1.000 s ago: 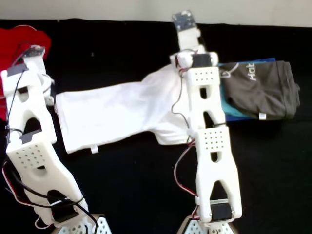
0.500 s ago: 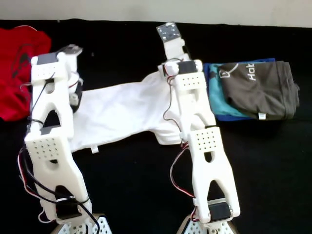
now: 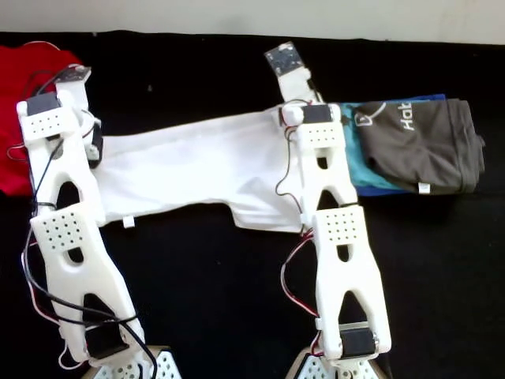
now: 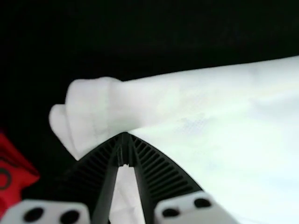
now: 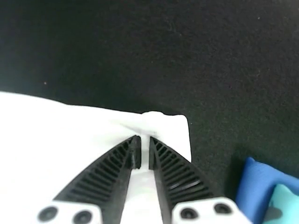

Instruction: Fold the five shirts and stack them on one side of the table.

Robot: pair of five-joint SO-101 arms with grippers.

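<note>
Stretching across the middle of the black table [image 3: 213,300], the white shirt [image 3: 197,166] lies as a long band from the left arm [image 3: 63,237] to the right arm [image 3: 331,205], its near edge dipping into a loose flap close to the right arm's middle. A small white tag [image 3: 129,222] sticks out from the near edge toward the left end. In the left wrist view the left gripper [image 4: 124,140] has its ribbed black fingers [image 4: 154,163] pressed together at the tips, pinching a rolled, bunched end of the white shirt [image 4: 210,107], with cloth showing in the narrow slot between them. In the right wrist view the right gripper [image 5: 140,142] is likewise clamped on the white shirt [image 5: 56,126], its tips nearly meeting just behind a small folded corner of the fabric. A red shirt [image 3: 31,87] lies crumpled at the far left corner of the table, just beside the left arm's wrist. Toward the right edge sits a folded stack: a grey shirt [image 3: 426,146] on top, a teal shirt [image 3: 367,174] under it, and a blue shirt [image 3: 347,118] at the bottom, the stack's left side just beside the right arm.
</note>
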